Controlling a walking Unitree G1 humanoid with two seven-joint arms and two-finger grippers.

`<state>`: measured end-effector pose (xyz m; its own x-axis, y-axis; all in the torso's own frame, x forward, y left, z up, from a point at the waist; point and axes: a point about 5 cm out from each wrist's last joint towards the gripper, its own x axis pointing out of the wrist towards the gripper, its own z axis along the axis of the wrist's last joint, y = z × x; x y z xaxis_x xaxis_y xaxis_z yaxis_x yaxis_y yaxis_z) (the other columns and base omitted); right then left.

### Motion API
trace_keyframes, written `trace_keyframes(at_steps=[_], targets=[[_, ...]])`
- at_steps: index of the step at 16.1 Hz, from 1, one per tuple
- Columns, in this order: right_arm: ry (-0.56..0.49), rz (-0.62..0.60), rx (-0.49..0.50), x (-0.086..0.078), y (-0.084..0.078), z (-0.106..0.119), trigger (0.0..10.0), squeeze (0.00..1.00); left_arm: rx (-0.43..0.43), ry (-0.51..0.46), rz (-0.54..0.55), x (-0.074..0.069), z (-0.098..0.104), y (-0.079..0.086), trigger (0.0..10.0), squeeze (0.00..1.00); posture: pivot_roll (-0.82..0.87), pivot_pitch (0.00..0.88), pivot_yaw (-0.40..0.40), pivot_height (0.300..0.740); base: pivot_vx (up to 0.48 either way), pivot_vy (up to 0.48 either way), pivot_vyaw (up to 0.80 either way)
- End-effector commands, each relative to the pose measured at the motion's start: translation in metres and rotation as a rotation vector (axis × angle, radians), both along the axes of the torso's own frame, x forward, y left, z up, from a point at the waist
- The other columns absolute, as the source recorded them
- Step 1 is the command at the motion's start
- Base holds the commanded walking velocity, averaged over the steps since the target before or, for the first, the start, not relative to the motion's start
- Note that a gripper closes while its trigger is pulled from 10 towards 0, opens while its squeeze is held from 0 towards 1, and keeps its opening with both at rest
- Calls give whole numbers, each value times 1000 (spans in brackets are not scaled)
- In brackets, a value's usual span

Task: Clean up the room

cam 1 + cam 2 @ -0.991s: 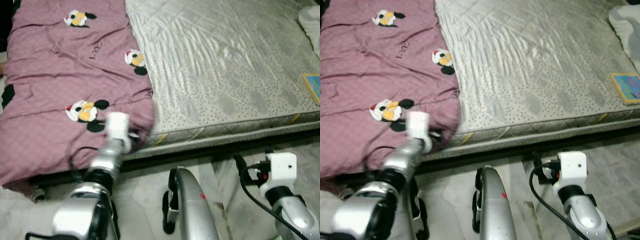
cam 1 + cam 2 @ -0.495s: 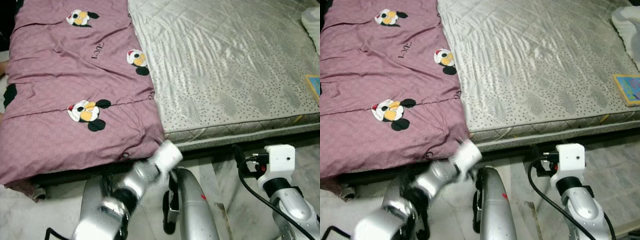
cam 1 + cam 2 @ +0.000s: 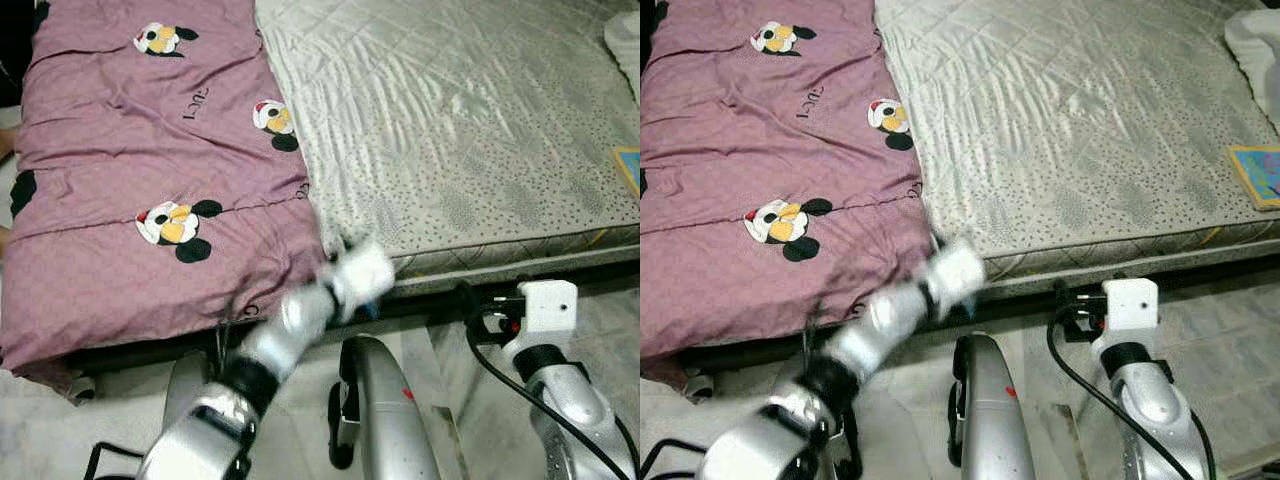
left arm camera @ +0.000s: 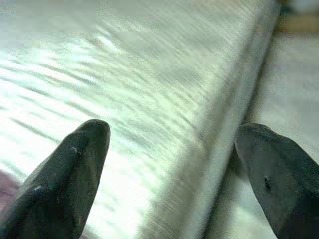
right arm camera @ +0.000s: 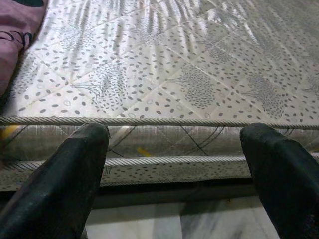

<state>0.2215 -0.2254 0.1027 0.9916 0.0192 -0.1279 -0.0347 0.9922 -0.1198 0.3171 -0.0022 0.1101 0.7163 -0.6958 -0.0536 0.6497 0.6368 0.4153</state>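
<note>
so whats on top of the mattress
A pink cartoon-print blanket covers its left part; a blue book lies near the right edge. The mattress under the blanket is hidden.

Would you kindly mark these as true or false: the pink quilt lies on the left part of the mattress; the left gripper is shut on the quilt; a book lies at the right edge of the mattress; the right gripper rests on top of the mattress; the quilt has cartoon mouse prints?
1. The pink quilt lies on the left part of the mattress. True.
2. The left gripper is shut on the quilt. False: its jaws are open, at the mattress's front edge.
3. A book lies at the mattress's right edge. True.
4. The right gripper rests on top of the mattress. False: it hangs below, facing the mattress's side, jaws open.
5. The quilt has cartoon mouse prints. True.
</note>
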Motion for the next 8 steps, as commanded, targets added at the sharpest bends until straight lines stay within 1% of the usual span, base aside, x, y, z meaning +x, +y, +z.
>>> trace_keyframes(at_steps=[1, 2, 3, 4, 5, 6, 7, 8], targets=[[20, -19, 0, -4, -3, -5, 10000, 0, -130, -32, 124, 10, 16, 13, 10000, 0, -184, 242, -82, 602, 0, 0, 0], [18, -20, 1, -4, -2, -5, 10000, 0, -199, -10, 213, 19, 22, 26, 10000, 0, -184, 243, -80, 602, 0, 0, 0], [17, -20, 3, -4, -2, -5, 10000, 0, -243, 24, 305, 27, 21, 42, 10000, 0, -184, 245, -79, 602, 0, 0, 0], [14, -21, 5, -5, -1, -5, 10000, 0, -230, 84, 474, 39, 9, 71, 10000, 0, -193, 250, -77, 602, 0, 0, 0], [14, -22, 5, -6, -1, -5, 10000, 0, -264, 154, 582, 44, 1, 89, 10000, 0, -196, 253, -76, 602, 0, 0, 0], [14, -24, 5, -7, -2, -5, 10000, 0, -255, 235, 634, 46, -9, 100, 10000, 0, -202, 254, -75, 602, 0, 0, 0], [17, -28, 0, -10, -4, -5, 10000, 0, -204, 382, 699, 44, -29, 115, 10000, 0, -208, 256, -76, 602, 0, 0, 0], [19, -29, -1, -11, -5, -5, 10000, 0, -182, 425, 697, 42, -35, 117, 10000, 0, -208, 256, -76, 602, 0, 0, 0]])
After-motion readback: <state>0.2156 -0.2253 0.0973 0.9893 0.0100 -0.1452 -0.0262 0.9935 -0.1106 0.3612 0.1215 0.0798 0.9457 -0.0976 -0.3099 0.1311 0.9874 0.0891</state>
